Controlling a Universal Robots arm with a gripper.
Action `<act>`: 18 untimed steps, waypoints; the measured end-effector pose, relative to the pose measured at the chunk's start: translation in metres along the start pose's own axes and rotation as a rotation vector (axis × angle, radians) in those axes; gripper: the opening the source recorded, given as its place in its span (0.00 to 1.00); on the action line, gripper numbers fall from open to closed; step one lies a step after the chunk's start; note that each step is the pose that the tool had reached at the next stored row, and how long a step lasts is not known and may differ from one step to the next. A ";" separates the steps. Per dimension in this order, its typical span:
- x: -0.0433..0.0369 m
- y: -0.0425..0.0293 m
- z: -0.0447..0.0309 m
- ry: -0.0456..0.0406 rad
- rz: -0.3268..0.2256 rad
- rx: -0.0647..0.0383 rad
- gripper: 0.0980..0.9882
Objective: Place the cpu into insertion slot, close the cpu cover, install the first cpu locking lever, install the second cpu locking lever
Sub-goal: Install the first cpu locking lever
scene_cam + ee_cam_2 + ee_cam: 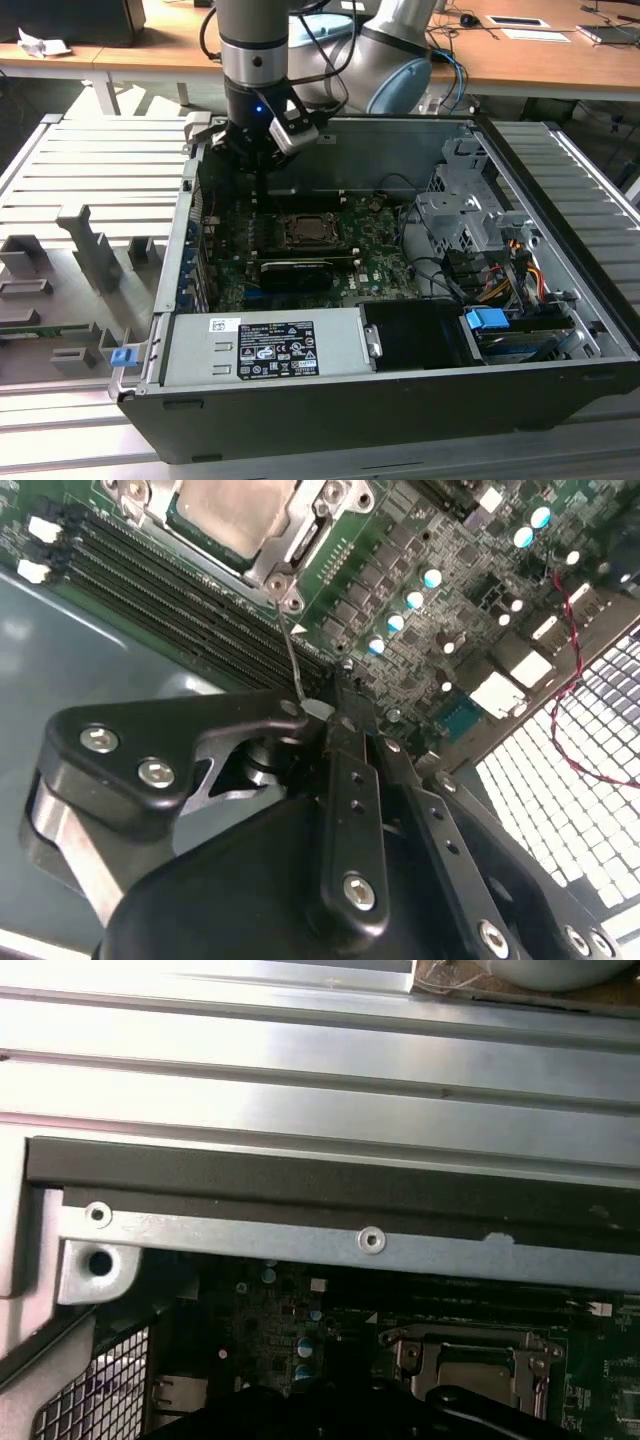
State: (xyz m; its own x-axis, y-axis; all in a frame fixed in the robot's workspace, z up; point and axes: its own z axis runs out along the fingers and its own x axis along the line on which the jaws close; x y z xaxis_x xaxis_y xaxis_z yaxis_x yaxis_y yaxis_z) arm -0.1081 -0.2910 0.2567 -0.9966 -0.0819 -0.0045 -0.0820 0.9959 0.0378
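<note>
Gripper (pixel 318 712) sits low inside the open case (pixel 560 300), close above the board (pixel 440 610); in the second wrist view its fingers (pixel 345 810) are drawn together to a narrow gap, right beside the free end of a thin wire lever (pixel 292 660). That lever runs from the fingertips up to the corner of the slot (pixel 285 575), so the slot lies just ahead of the gripper, not under it. Cpu (pixel 228 510) already sits in the slot, its pale face showing through the window of the cover (pixel 300 530), which lies flat over it. In the first wrist view the slot (pixel 480 1365) and its metal frame are just beyond the gripper, below the case's rear wall. Exterior view: gripper (pixel 258 150) is near the case's far wall, slot (pixel 312 230) a little nearer the camera. Judgement: placement and cover closing look done; a lever is beside the fingers, not in hand. Which lever, and whether the other is latched, cannot be told.
</note>
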 end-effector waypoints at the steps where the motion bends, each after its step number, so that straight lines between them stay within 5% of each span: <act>1: -0.0010 0.0000 0.0002 -0.0003 0.000 0.000 0.01; 8: -0.0189 -0.0020 0.0048 0.0052 0.000 -0.002 0.01; 15: -0.0596 -0.0057 0.0149 0.0082 0.001 -0.004 0.01; 17: -0.0626 -0.0060 0.0153 0.0072 0.001 -0.017 0.01; 18: -0.0633 -0.0060 0.0158 0.0053 0.001 -0.037 0.01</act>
State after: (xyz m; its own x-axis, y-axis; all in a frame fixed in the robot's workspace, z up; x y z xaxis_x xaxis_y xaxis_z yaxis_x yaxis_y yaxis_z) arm -0.0445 -0.2912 0.2409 -0.9967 -0.0812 0.0008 -0.0809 0.9939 0.0748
